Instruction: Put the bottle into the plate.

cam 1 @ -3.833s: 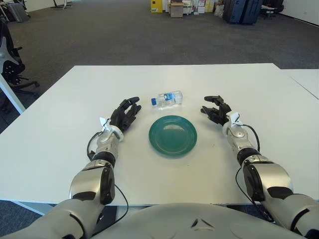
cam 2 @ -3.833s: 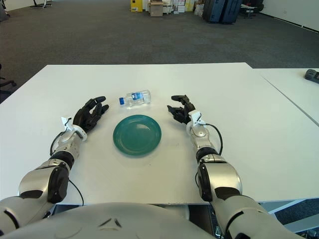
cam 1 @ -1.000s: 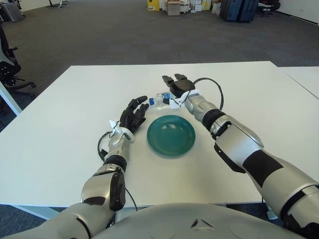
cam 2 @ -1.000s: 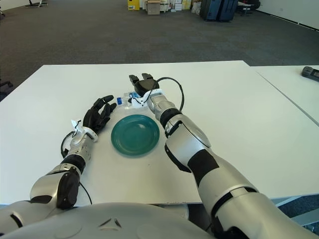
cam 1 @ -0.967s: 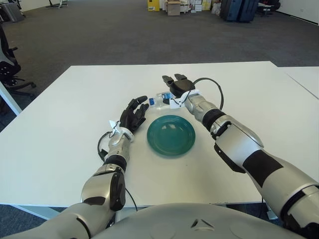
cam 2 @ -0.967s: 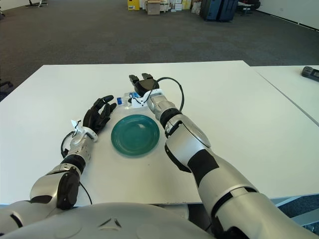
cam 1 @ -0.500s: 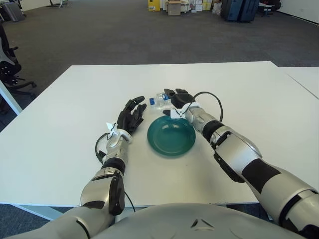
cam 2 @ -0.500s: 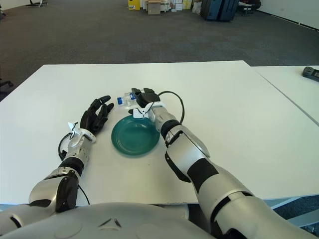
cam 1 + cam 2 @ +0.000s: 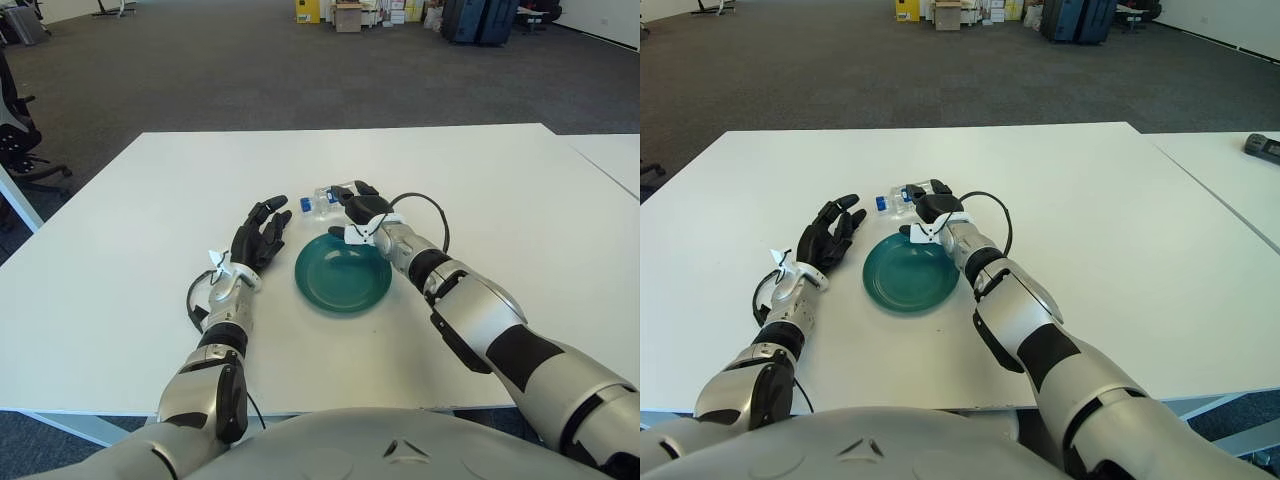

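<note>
My right hand [image 9: 362, 207] reaches with open fingers to the clear plastic bottle [image 9: 322, 198] beyond the round green plate [image 9: 343, 271]; left hand [image 9: 255, 238] lies open beside it.

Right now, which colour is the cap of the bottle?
Blue; the bottle cap shows best in the right eye view.

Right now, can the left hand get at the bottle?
Probably yes: the left hand lies open just left of the plate, nothing between, but the right hand is already at the bottle.

No legible text anywhere
</note>
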Motion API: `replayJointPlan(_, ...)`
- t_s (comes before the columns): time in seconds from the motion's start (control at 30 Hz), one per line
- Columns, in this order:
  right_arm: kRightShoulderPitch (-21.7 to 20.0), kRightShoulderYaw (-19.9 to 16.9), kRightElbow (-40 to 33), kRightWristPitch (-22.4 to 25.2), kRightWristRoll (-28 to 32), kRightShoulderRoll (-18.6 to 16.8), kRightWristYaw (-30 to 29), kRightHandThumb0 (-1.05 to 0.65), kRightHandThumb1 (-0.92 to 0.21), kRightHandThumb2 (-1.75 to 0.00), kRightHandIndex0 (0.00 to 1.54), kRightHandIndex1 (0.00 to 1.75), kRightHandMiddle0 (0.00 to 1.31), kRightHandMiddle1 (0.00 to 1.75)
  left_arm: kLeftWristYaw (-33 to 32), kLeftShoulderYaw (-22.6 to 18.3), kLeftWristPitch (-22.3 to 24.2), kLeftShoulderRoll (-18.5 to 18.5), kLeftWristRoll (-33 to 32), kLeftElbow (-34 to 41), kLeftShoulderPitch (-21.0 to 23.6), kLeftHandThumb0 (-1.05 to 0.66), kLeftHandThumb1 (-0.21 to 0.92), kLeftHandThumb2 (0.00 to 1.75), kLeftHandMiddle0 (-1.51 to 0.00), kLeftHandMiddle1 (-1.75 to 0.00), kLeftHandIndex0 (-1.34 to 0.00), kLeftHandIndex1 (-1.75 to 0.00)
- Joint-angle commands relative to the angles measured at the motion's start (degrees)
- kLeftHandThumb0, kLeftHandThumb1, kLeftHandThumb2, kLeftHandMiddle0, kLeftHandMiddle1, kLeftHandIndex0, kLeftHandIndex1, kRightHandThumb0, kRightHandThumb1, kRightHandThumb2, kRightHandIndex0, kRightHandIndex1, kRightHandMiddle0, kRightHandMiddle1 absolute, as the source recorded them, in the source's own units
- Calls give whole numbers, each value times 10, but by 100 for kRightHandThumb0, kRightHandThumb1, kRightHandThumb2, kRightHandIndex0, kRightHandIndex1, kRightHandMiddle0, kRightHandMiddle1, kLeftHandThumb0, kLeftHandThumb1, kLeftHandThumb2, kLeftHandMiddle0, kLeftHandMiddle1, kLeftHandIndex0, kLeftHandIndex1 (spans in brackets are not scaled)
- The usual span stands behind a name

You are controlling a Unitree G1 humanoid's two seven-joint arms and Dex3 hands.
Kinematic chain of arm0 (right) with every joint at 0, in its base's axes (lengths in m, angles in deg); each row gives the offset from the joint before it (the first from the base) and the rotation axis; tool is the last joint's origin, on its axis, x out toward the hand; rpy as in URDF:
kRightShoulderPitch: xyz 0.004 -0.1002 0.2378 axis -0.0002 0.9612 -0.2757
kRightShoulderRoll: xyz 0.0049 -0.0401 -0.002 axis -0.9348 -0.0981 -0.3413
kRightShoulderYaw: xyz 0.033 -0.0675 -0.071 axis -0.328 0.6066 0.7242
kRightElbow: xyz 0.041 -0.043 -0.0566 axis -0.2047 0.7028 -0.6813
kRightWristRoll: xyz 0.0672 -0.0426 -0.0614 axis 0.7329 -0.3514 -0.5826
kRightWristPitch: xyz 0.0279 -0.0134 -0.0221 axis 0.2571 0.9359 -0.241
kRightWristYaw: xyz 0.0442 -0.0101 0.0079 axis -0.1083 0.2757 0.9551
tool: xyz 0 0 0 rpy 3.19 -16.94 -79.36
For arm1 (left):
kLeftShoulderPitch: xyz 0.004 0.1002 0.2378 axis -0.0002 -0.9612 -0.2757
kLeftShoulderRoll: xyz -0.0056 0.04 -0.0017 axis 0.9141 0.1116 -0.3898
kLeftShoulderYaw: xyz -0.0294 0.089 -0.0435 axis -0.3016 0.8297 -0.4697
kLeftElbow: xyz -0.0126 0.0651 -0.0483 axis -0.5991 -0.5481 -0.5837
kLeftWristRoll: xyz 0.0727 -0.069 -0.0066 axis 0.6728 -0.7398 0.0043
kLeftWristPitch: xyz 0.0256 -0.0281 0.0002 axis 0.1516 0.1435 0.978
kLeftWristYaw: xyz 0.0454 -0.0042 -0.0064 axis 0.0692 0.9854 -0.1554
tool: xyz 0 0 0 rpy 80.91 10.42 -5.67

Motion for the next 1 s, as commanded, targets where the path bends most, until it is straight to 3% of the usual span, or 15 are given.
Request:
replayJointPlan(0.0,22,-4,8,4,8,5,22,-99,-92,-97,9,2,3,9,0,2,18,3,-3,1,-23,-49,83,74,-49,-58,-25,-100)
replayJointPlan(0.63,30,-13,7,12,13,1,46,-97,-92,-100,21,3,0,34,11,5,35,2,-18,44,-47,-46,77,88,-53,-51,-26,-95)
replayJointPlan(0.73,25,-6,7,19,6,-2,39,-94,-92,-98,30,5,0,49,10,5,36,3,-18,47,-49,-46,77,89,-53,-51,-26,-95)
replayJointPlan(0.83,20,6,7,25,-4,-3,29,-92,-92,-96,43,9,0,80,10,5,36,3,-19,49,-51,-46,77,89,-54,-51,-26,-95)
replayJointPlan(0.87,17,12,6,27,-9,-2,24,-92,-92,-96,48,13,0,95,10,5,37,3,-19,50,-51,-46,78,89,-54,-51,-26,-95)
replayJointPlan(0.9,6,23,5,27,-19,2,18,-91,-92,-95,46,34,1,108,11,5,37,4,-20,49,-51,-46,78,89,-54,-51,-26,-95)
replayJointPlan(0.93,-1,29,4,27,-25,5,13,-91,-92,-95,42,65,2,121,11,4,38,4,-20,49,-51,-47,78,89,-54,-51,-26,-95)
replayJointPlan(0.97,-12,39,2,26,-35,12,4,-90,-92,-95,39,77,2,126,11,4,38,4,-21,48,-51,-47,78,89,-54,-51,-26,-95)
